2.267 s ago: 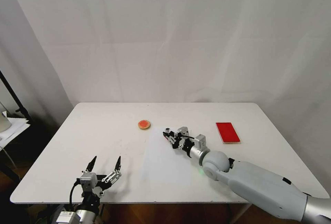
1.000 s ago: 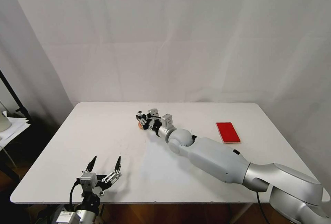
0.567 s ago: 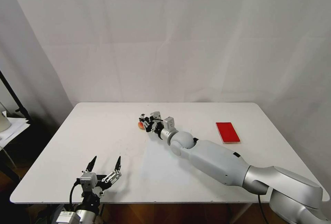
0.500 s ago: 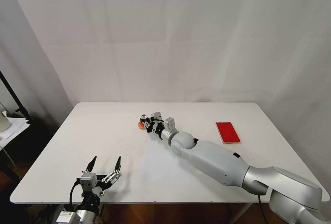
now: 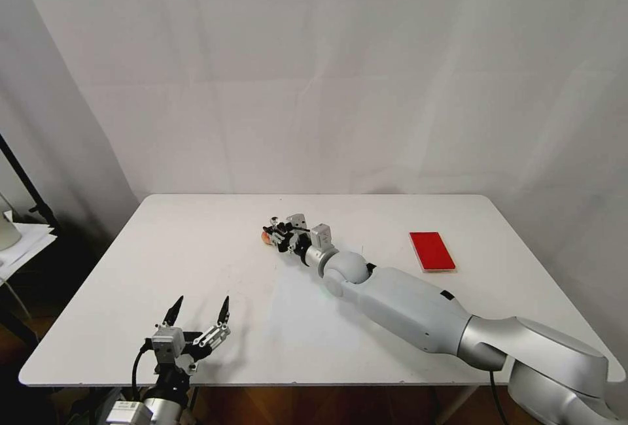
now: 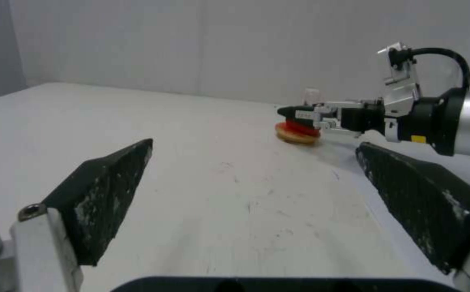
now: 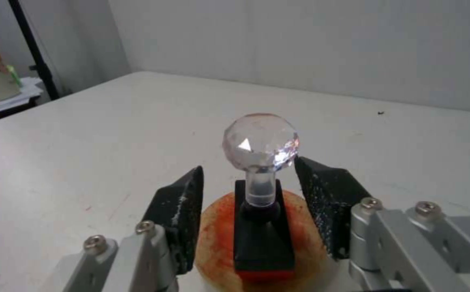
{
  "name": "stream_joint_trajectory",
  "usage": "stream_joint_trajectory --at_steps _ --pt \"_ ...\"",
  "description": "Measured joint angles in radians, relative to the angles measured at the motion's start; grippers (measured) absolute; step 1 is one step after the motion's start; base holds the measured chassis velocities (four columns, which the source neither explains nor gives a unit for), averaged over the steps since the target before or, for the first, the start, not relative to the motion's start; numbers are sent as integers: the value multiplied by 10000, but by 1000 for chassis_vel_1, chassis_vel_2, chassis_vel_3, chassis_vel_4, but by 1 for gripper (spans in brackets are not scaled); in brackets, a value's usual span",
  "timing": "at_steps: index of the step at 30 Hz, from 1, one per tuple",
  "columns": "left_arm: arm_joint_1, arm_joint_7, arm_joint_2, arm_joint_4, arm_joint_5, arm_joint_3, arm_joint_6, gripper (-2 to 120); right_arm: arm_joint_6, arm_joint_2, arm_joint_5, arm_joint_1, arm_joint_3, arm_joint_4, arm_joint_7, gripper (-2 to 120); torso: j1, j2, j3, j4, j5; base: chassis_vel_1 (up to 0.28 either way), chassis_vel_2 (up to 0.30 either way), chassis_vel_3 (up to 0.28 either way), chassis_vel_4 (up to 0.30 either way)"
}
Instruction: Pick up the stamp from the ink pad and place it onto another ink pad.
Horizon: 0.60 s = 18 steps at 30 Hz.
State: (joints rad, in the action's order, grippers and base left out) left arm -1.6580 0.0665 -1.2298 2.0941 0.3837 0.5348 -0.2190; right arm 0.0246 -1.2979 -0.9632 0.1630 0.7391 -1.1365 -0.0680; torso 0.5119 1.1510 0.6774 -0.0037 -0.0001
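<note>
- The stamp (image 7: 262,227) stands upright on the round pad (image 7: 218,239), black base on the orange-red face, clear faceted knob on top, in the lower centre of the right wrist view.
- The right gripper (image 7: 251,194) sits around the stamp with its fingers (image 7: 184,207) spread, a gap on each side of the stem; the stamp is released, not pinched.
- In the head view the right gripper (image 5: 278,234) lies just above the middle of the table (image 5: 196,242), over the round pad (image 5: 265,237), with the stamp (image 5: 273,222) at its tip.
- The red pad (image 5: 432,251) lies flat at centre right of the head view, well apart from the gripper.
- The left gripper (image 5: 198,310) waits at the lower left of the head view near the table's front edge, fingers splayed wide and holding nothing.
- From the left wrist view, the round pad (image 6: 297,136) shows at centre right under the right gripper (image 6: 291,112).
</note>
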Motion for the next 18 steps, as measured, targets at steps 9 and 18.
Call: stream_joint_trajectory --at_steps 9,18 --pt "0 0 0 0 0 0 0 100 -22 -9 3 -30 44 -60 -6 82 0 0 0 1 0 0 0 0 0" --pt "0 0 0 0 0 0 0 100 -71 289 2 -10 96 -641 -46 107 0 -1 0 2 2 0 0 0 0"
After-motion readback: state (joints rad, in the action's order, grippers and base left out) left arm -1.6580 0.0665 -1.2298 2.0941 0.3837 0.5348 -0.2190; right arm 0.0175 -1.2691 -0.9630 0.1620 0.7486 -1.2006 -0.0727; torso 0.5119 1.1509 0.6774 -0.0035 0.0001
